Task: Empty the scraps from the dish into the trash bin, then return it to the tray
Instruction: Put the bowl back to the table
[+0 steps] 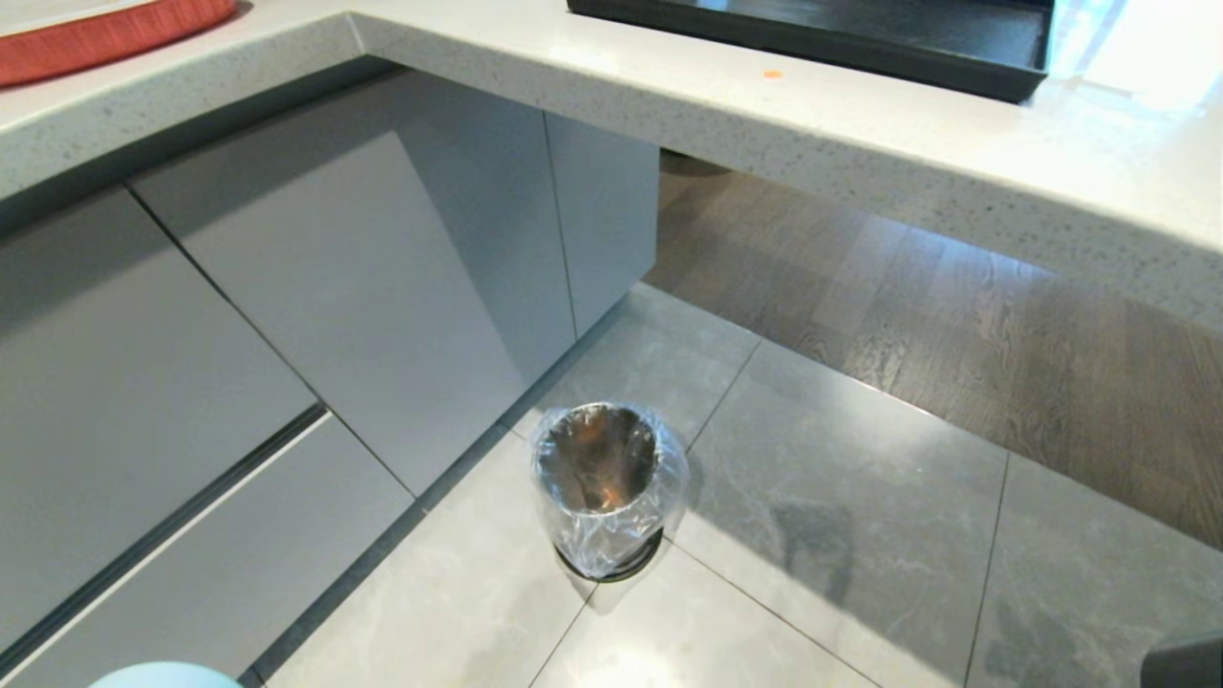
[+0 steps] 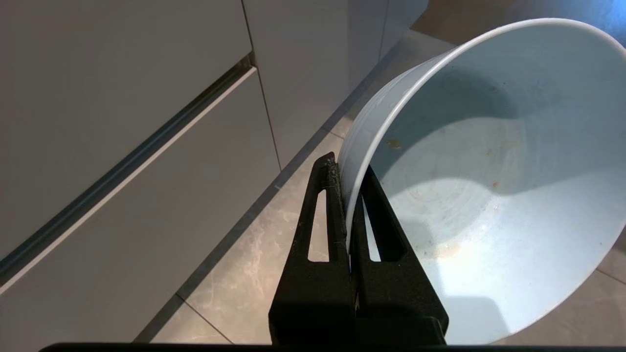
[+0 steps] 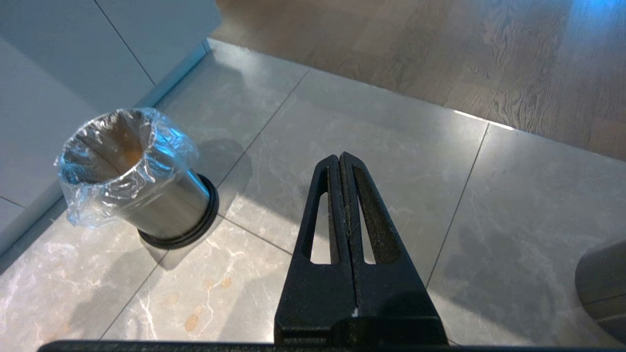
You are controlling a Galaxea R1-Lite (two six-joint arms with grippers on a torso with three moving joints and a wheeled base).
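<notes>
The flat matte black tray (image 1: 860, 38) lies on the counter above the shiny metal, plastic-lined trash bin (image 1: 607, 487) standing upright on floor tiles, while the left gripper (image 2: 348, 195) pinches the tilted pale blue ceramic dish's (image 2: 489, 195) rim and the right gripper (image 3: 341, 195) hangs closed, empty.

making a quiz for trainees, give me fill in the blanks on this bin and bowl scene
1. The left gripper is shut on the rim of the pale blue glossy ceramic bowl, which holds ___ carrot slices.
2. The small shiny metal bin is lined with clear ___.
3. The bin stands on the ___.
4. The right gripper holds ___.

Missing: no; plastic; floor; nothing
</notes>
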